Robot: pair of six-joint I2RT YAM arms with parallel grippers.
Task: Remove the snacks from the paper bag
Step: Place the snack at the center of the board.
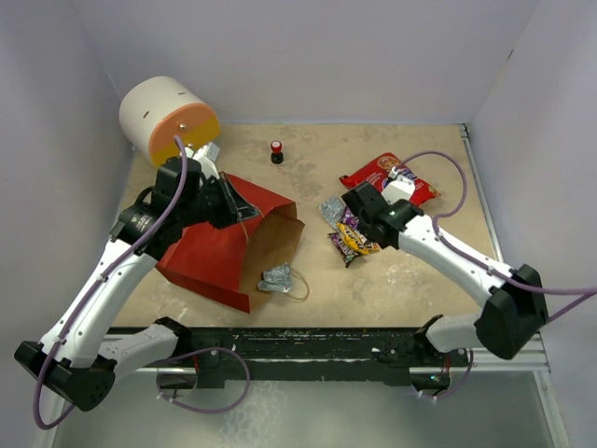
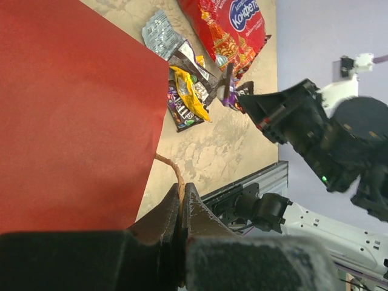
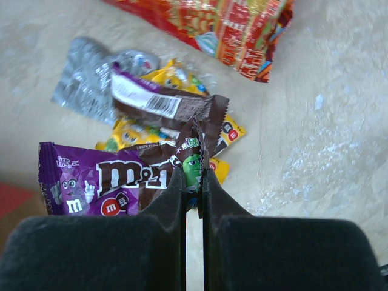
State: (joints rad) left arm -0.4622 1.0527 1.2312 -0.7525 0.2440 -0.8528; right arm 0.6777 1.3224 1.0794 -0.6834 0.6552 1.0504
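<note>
The paper bag lies on its side, red outside, its brown mouth facing right. My left gripper is shut on the bag's twine handle, at the bag's upper edge. A silver packet lies at the bag's mouth. My right gripper is shut on the corner of a purple-brown candy packet above the snack pile. The pile holds a yellow packet, a brown packet and a silver packet. The red chip bag lies behind them.
A white cylinder with an orange face stands at the back left, close to my left arm. A small red-and-black knob sits at the back centre. The second twine handle loops by the bag's mouth. Walls enclose the table.
</note>
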